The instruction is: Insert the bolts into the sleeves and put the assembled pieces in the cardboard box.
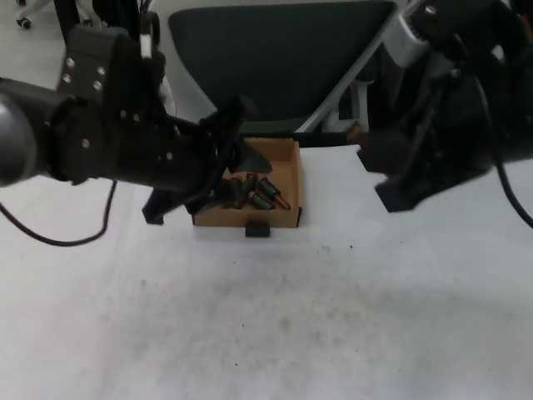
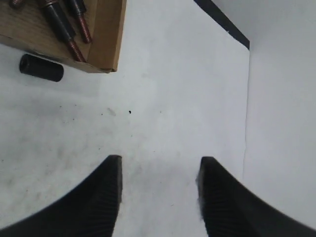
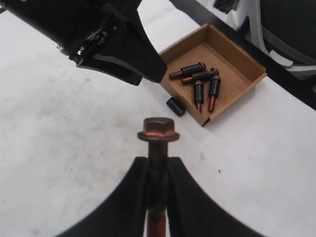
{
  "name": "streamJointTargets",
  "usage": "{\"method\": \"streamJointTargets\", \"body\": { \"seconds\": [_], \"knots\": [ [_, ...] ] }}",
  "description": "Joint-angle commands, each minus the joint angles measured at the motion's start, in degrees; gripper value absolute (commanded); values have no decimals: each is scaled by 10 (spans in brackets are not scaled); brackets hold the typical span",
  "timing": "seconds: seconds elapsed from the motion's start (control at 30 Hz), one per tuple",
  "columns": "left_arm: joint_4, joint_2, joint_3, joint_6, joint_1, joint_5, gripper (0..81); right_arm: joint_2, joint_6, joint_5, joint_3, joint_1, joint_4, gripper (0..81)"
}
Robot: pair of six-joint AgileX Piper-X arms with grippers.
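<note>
Inside cardboard box (image 3: 238, 74): four assembled pieces (image 3: 213, 88).

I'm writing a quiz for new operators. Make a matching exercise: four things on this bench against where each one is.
1 copper-coloured hex bolt
2 loose black cylindrical sleeve
3 assembled bolt-and-sleeve pieces
4 left gripper

A inside the brown cardboard box
B on the white table, beside the box
C open, above bare table
D clamped in the right gripper

Pairs: 1-D, 2-B, 3-A, 4-C
</note>
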Motion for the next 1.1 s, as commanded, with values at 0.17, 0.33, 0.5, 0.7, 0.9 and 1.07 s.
{"method": "streamJointTargets", "body": {
  "seconds": [0.17,0.33,0.5,0.7,0.9,1.07],
  "knots": [
    [-6,65,-10,-73,3,15,443,-12,6,16,3,-1,51,3],
    [-43,97,-10,-103,5,8,443,-12,6,27,3,-1,69,3],
    [-154,127,-21,-143,5,8,383,-12,6,41,3,-1,74,3],
    [-181,156,-47,-148,8,17,4,-12,4,43,3,-1,74,3],
    [-168,162,-47,-171,8,15,8,-12,0,58,3,-1,74,3],
    [-160,162,-47,-170,8,-6,8,-12,-8,58,3,-1,74,3]
  ]
}}
